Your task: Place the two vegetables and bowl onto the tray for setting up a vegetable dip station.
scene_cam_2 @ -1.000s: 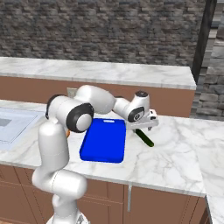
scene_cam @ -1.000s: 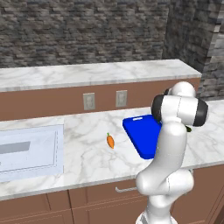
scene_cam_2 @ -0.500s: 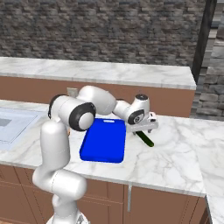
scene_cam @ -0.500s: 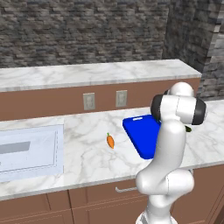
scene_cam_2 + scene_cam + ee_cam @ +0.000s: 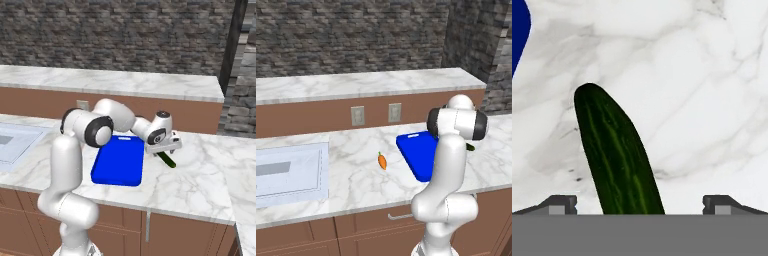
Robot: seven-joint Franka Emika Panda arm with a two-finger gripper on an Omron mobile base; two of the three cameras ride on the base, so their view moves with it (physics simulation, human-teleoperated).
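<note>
fingers [image 5: 562, 204]: spread wide, one tip on each side of the cucumber, gripping nothing
gripper [image 5: 163, 148]: low over the counter, just right of the tray in the right base view
cucumber [image 5: 617, 156]: flat on the marble between the tips; its dark end pokes out under the hand [image 5: 168, 159]
tray [image 5: 119, 160]: on the counter, nothing on it, beside the cucumber
carrot [image 5: 382, 161]: on the counter left of the tray, apart from it
counter [image 5: 356, 175]: white marble

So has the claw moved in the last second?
Yes, slightly: the gripper has sunk toward the cucumber, just right of the tray.
</note>
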